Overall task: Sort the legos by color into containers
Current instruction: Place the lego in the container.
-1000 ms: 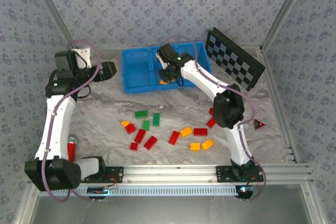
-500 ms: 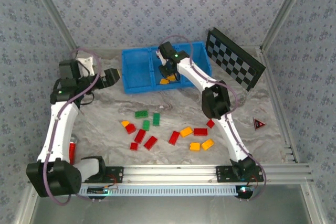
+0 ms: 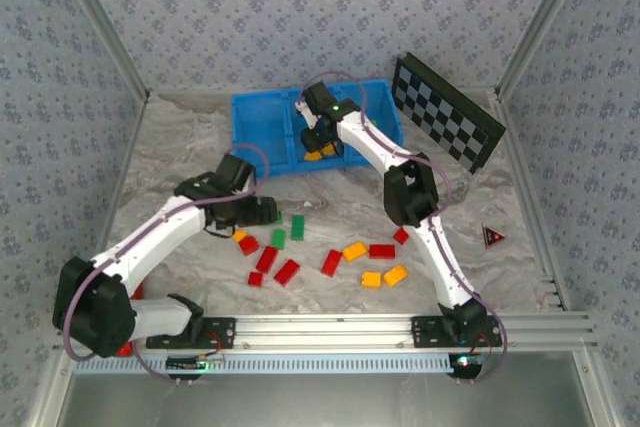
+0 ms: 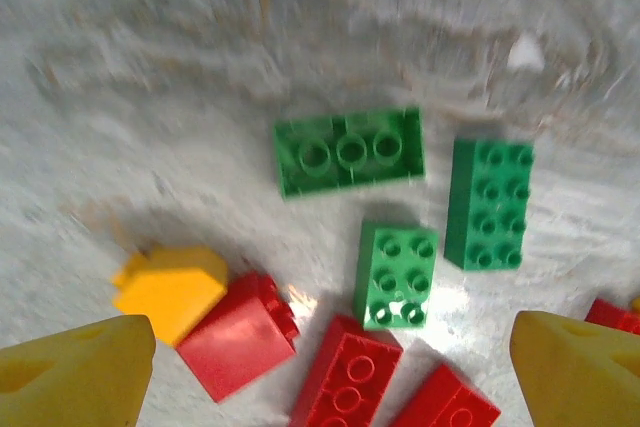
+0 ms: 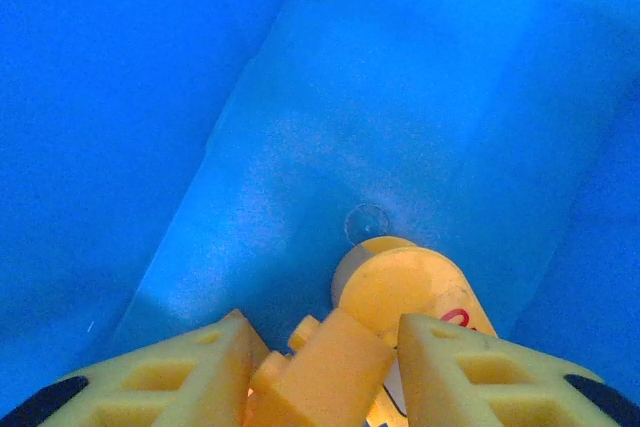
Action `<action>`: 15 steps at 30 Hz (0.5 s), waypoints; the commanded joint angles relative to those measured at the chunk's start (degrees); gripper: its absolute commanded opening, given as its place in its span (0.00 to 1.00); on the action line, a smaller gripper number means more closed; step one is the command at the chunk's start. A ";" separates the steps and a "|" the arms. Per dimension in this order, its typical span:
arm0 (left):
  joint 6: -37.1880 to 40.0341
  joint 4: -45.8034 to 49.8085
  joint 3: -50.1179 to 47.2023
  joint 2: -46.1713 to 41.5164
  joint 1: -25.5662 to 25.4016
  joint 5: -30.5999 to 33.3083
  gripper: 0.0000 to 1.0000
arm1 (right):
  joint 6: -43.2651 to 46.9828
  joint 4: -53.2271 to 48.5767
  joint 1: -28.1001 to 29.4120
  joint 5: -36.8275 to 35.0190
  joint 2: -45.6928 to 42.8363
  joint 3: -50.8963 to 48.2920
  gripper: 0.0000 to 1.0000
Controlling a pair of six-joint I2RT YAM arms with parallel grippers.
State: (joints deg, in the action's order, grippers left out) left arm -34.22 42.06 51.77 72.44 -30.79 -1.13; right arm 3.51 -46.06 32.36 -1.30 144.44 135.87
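Red, green and orange legos (image 3: 381,251) lie scattered before the blue tray (image 3: 260,137).

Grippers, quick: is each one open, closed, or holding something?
Left gripper: open, holding nothing.
Right gripper: partly open over an orange brick.

Left arm (image 3: 150,237) and right arm (image 3: 372,144) are white shells with chunky black joints. A thin purple cable (image 3: 335,74) loops along each, and the fingers (image 5: 180,379) are bright yellow plastic.

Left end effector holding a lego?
No, the left end effector is wide open, empty, with green legos lying loose on the table beneath.
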 commanded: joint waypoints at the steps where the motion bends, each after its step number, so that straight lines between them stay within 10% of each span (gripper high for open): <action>1: -9.37 0.57 -1.16 1.07 -3.12 3.94 0.91 | 1.43 0.34 -0.47 1.34 -4.32 -0.71 0.46; 15: -21.65 2.51 -7.43 0.47 -5.68 7.80 0.80 | 1.54 0.89 -0.02 1.45 -12.52 -3.53 0.48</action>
State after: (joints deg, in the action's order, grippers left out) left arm -52.21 43.46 45.19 73.80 -36.12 5.04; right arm 4.16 -45.04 32.27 0.01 135.76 134.15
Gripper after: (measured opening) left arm 0.806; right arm 0.484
